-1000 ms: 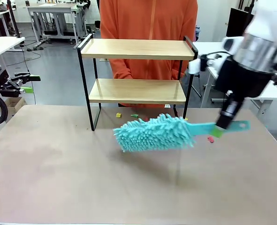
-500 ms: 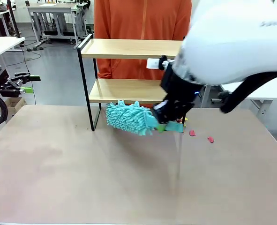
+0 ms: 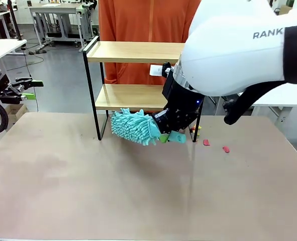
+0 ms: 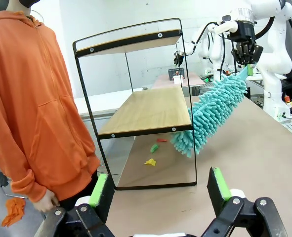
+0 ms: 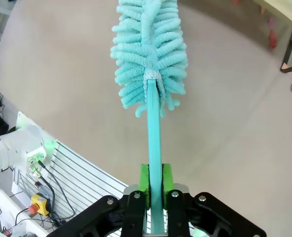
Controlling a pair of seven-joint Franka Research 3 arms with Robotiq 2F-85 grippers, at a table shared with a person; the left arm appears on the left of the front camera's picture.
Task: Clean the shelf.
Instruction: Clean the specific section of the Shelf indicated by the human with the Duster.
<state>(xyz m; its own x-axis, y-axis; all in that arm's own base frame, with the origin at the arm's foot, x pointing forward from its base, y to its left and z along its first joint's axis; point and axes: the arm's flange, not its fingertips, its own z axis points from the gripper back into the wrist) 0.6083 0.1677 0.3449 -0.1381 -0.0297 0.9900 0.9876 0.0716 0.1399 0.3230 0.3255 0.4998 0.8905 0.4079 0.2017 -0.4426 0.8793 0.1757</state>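
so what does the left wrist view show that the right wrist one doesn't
The left wrist view adds the person in the orange hoodie, both light wooden boards of the black-framed two-tier shelf, and the open left hand. The right wrist view adds a close look at the right hand shut on the handle of the fluffy teal microfibre duster, plus a yellow box with a red button. Shared: that duster, the beige table top, small coloured scraps and a black shelf leg.
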